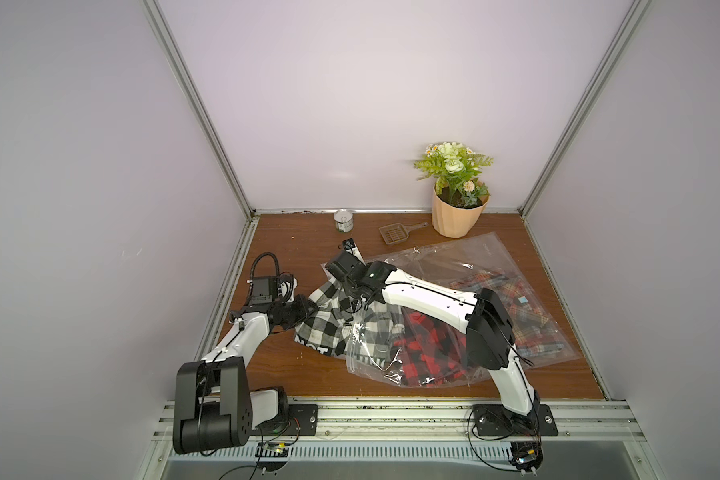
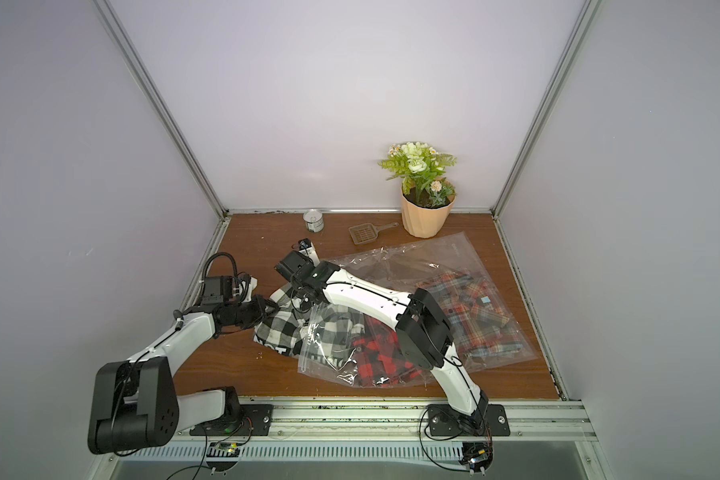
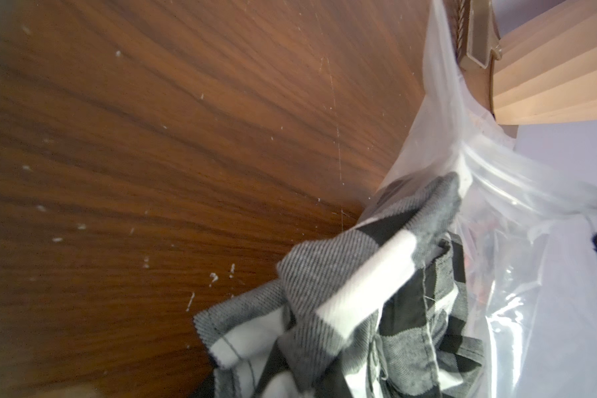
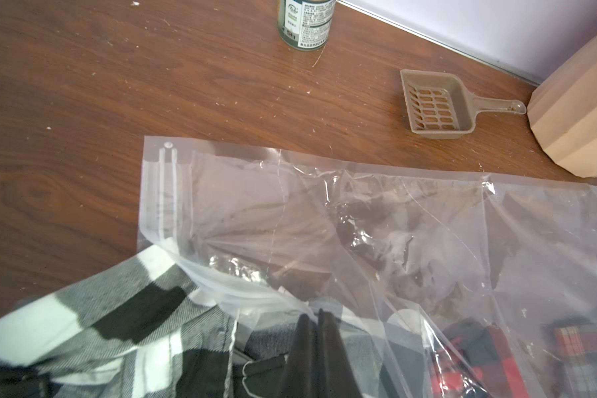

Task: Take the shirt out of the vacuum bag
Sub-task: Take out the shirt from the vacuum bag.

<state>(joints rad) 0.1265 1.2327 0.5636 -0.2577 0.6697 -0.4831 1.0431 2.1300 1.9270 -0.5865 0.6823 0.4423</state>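
The clear vacuum bag (image 1: 433,257) (image 2: 400,262) lies across the middle and right of the wooden table. A black-and-white checked shirt (image 1: 325,324) (image 2: 279,328) sticks halfway out of the bag's zip-seal mouth, on the left. My left gripper (image 1: 310,309) (image 2: 273,306) meets the shirt's left edge and is shut on it. In the left wrist view the bunched shirt (image 3: 342,293) hides the fingers. My right gripper (image 4: 316,312) (image 1: 358,301) is shut, pinching the upper zip edge of the bag (image 4: 290,206) above the shirt (image 4: 118,310).
Inside the bag lie a red-and-black checked shirt (image 1: 425,349) and a multicoloured plaid one (image 1: 512,307). At the back stand a tin can (image 1: 344,220), a brown slotted scoop (image 1: 395,233) and a potted plant (image 1: 458,216). Walls close in three sides.
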